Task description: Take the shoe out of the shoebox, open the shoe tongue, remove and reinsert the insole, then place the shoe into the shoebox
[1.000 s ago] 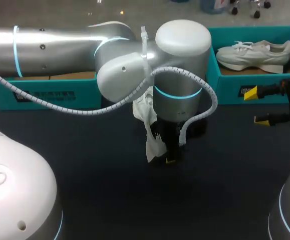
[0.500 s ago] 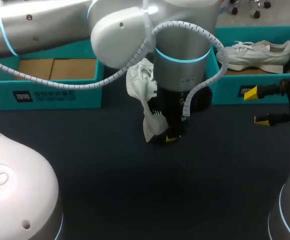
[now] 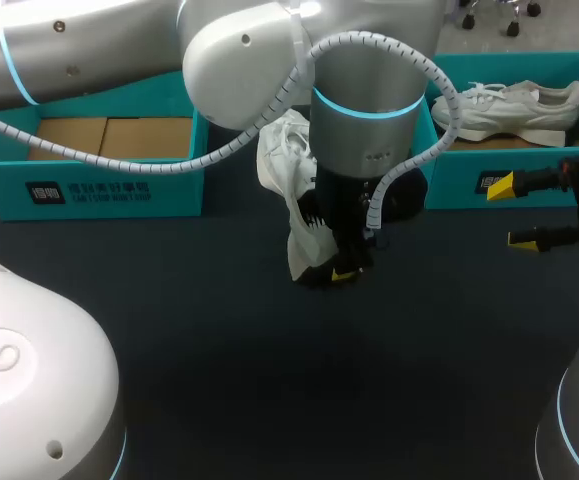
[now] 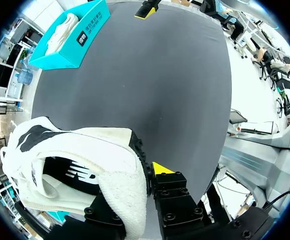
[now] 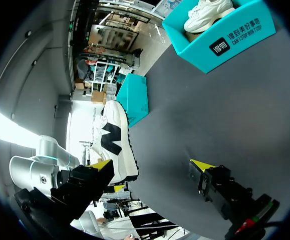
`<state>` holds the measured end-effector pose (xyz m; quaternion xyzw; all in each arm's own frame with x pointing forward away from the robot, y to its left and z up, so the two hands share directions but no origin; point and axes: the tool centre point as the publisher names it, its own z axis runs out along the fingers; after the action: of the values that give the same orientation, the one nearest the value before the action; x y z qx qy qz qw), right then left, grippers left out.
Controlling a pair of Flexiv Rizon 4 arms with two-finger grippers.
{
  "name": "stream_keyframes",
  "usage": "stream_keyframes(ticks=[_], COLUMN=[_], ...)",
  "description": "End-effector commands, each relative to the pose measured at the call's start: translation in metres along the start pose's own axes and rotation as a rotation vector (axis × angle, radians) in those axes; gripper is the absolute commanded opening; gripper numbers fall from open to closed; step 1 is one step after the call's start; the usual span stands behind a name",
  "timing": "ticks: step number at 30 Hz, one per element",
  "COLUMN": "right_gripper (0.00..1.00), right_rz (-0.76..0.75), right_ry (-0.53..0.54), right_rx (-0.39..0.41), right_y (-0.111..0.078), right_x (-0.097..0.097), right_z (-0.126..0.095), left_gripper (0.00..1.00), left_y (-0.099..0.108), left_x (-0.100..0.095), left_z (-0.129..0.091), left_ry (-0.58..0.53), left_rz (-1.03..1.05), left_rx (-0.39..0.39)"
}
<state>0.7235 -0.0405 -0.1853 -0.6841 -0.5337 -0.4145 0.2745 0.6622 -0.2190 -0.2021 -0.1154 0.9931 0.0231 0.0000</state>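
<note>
Gripping the white shoe [image 4: 84, 142] by its rim, the left hand [image 3: 341, 272] is closed on it. In the left wrist view the shoe's edge sits pinched between the two fingers. One yellow fingertip [image 4: 160, 169] lies against the shoe's outer side, and the other finger is hidden behind the pale lining. The shoe has black markings on its side and hangs on end beside the hand, with one end up and the other down by the fingertips. Its lower end hangs well clear of the dark worktop [image 3: 269, 380].

The left arm [image 3: 89, 50] comes in from the left edge and reaches past the middle, its wrist pointing straight down. This puts the hand and shoe near the middle of the worktop, toward the far edge and between the two teal boxes.

The right hand [image 3: 510, 212] is by the right edge, well above the worktop and pointing toward the middle. Its fingers are spread wide and hold nothing, well apart from the shoe.

The left shoebox [image 3: 119, 190] stands at the far left corner with brown card inside. The right shoebox [image 3: 454, 190] stands at the far right corner and holds a second shoe [image 3: 509, 105], which sits upright on its sole.
</note>
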Motion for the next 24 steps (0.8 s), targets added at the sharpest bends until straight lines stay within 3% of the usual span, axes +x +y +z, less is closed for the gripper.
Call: stream_keyframes(ticks=[1,14,24], right_gripper=[1.00,1.00,1.00], right_rz=[0.001,0.001,0.001], right_ry=[-0.004,-0.004,-0.004], right_rx=[0.000,0.000,0.000], right_y=[0.000,0.000,0.000], right_x=[0.000,0.000,0.000], right_z=[0.000,0.000,0.000], left_gripper=[0.00,0.00,0.00], left_y=[0.039,0.139,0.187], left_x=[-0.026,-0.068,-0.096], left_z=[-0.001,0.000,0.003], left_ry=[0.021,0.014,0.053], left_rz=[0.006,-0.020,-0.009], left_rx=[0.044,0.008,-0.010])
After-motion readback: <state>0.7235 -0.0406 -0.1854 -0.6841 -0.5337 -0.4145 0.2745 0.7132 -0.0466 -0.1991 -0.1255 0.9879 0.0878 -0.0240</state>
